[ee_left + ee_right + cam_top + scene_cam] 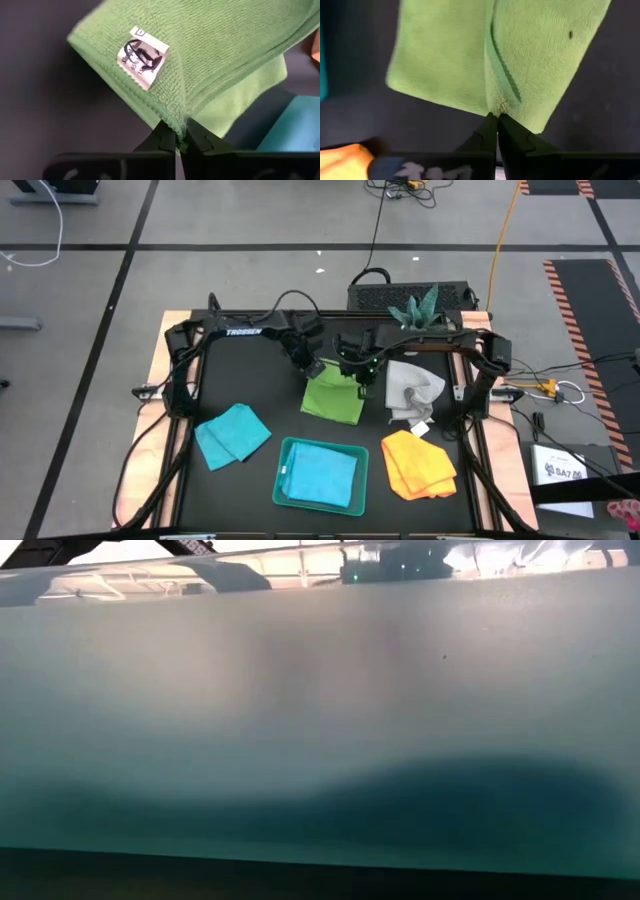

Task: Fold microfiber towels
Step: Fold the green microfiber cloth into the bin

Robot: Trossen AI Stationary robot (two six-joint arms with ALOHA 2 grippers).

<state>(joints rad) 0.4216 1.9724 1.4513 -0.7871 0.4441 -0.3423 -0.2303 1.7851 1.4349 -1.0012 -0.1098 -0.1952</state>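
The lime green towel [333,398] lies mid-table, its far edge raised. My left gripper [314,370] is shut on its far left corner and my right gripper [361,376] on its far right corner. In the left wrist view the green towel [210,45] shows a white label [144,57]; in the right wrist view the green towel [470,55] shows a second layer under the held one. A turquoise towel [232,433] lies at the near left. Another blue towel [322,475] lies in the teal tray [284,448]. The orange towel [418,463] and the grey-white towel [412,390] lie at the right. My left gripper pinches a hemmed corner of the green towel [176,127] between its two fingertips, coming from above and slanting down. The cloth spreads away from the fingers, with a lower layer showing beyond it. The towel's near part [338,412] rests on the table. My right gripper pinches the towel's other far corner [501,106] between its two fingertips, pointing steeply down from above. The corner is bunched at the tips. The held layer hangs over a second layer of the same towel.
The low view is filled by a blurred teal surface [320,740] close to the camera. Bare black table shows to the far left [240,375]. A teal-leaved plant sits at the table's far edge.
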